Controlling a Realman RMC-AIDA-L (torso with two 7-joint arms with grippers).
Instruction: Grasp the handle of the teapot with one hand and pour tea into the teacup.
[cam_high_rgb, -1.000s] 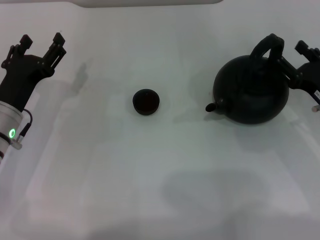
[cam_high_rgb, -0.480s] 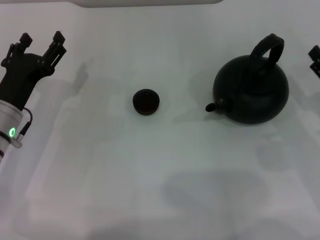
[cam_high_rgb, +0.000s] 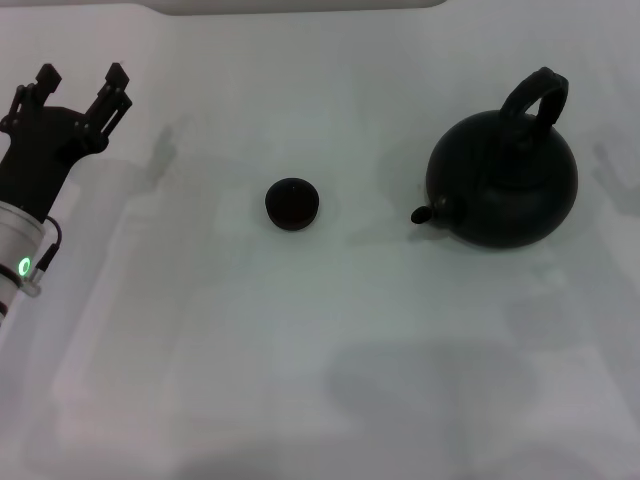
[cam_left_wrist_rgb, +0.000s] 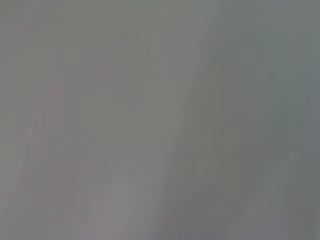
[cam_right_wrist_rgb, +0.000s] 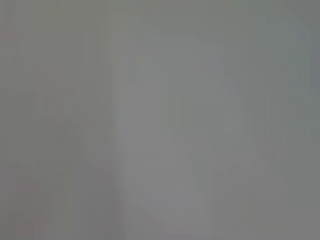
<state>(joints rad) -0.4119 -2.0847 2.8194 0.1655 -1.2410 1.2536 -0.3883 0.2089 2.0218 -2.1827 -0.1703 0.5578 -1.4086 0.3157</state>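
You are looking at a plain white table (cam_high_rgb: 300, 340) that carries two black things, and your left gripper (cam_high_rgb: 78, 82) hovers over its left edge with its fingers spread. The teacup (cam_high_rgb: 293, 203) stands on the table to the right of that gripper and a little nearer the robot, about mid-table. The teapot (cam_high_rgb: 503, 180) stands farther right still, well apart from the cup, its spout turned toward the cup and its handle (cam_high_rgb: 533, 100) upright.
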